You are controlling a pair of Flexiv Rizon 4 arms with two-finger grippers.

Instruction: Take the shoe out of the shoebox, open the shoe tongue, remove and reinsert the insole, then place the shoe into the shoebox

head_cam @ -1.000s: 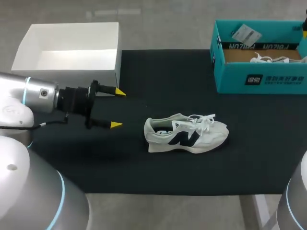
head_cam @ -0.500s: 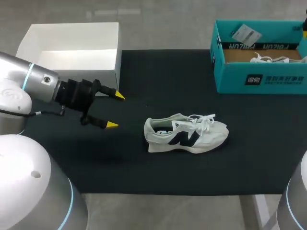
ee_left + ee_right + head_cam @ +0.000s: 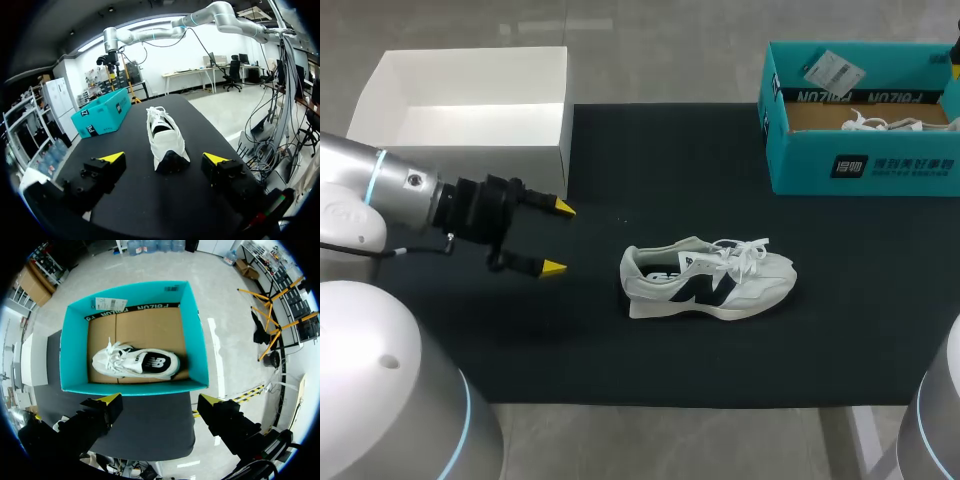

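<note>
Head view: white shoe (image 3: 708, 279) with a dark side logo and white laces stands upright mid-bench (image 3: 650, 150), toe toward the right edge. The teal shoebox (image 3: 865, 160) is at the far right corner. Left gripper (image 3: 559, 238) is released and empty.
Left wrist view: the heel faces the spread fingers.
Right wrist view: right gripper (image 3: 160, 401) is released above the shoebox, which holds a second shoe (image 3: 135, 363).

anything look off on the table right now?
Nothing stands out. One shoe stands upright on the mat, a second shoe sits upright in the shoebox. The left gripper and right gripper are open, holding nothing.
</note>
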